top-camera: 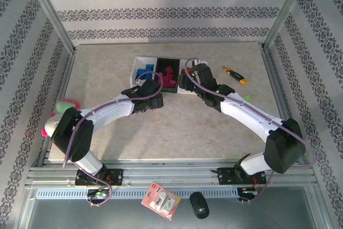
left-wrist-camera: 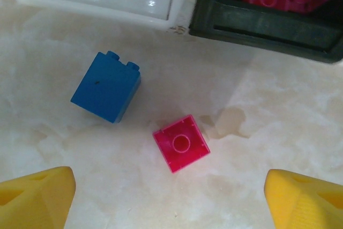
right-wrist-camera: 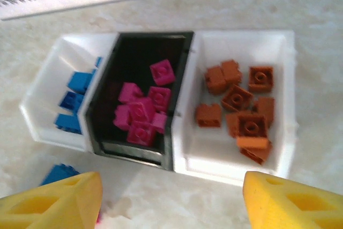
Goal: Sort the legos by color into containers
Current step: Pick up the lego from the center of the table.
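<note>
Three containers stand in a row: a white tray (right-wrist-camera: 47,112) with blue legos (right-wrist-camera: 72,97), a black tray (right-wrist-camera: 104,132) with pink legos (right-wrist-camera: 142,108), and a white tray (right-wrist-camera: 214,159) with orange-brown legos (right-wrist-camera: 238,100). In front of the trays, a loose pink lego (left-wrist-camera: 181,143) and a loose blue lego (left-wrist-camera: 106,86) lie on the table. My left gripper (left-wrist-camera: 170,202) hovers open just near of the pink one, its yellow fingertips (left-wrist-camera: 37,199) wide apart. My right gripper (right-wrist-camera: 171,202) is open and empty in front of the black and right white trays. From above, the left gripper (top-camera: 154,90) and the right gripper (top-camera: 188,81) sit close together by the trays.
A yellow-and-black utility knife (top-camera: 235,74) lies right of the trays. A pink-and-green plush toy (top-camera: 64,105) rests at the table's left edge. A red-and-white packet (top-camera: 159,199) and a black object (top-camera: 199,205) lie below the arm bases. Patterned walls enclose the table.
</note>
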Tool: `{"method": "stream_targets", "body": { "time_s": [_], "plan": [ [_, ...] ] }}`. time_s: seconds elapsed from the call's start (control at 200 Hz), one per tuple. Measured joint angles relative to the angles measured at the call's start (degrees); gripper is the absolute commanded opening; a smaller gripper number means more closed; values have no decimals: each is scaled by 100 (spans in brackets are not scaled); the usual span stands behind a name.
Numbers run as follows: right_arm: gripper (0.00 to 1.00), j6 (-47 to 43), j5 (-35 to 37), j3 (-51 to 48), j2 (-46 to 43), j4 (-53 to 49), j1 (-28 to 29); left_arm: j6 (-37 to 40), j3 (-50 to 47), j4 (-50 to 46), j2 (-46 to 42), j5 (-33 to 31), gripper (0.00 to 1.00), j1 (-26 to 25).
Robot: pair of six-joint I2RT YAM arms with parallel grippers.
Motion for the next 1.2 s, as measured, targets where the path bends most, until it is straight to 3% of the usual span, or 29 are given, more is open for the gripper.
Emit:
{"method": "stream_targets", "body": {
  "time_s": [0.375, 0.67, 0.869, 1.199],
  "plan": [
    [70, 66, 136, -404, -417, -61, -278, -1165, 673, -310, 1062, 59, 82, 0],
    [70, 105, 133, -468, -455, -63, -315, -1467, 761, -299, 1397, 256, 55, 0],
    [70, 219, 136, -629, -501, -35, -332, -1513, 754, -282, 1397, 302, 49, 0],
    [69, 387, 133, -815, -748, -22, -354, -1615, 610, -140, 1390, 402, 29, 0]
  ]
}}
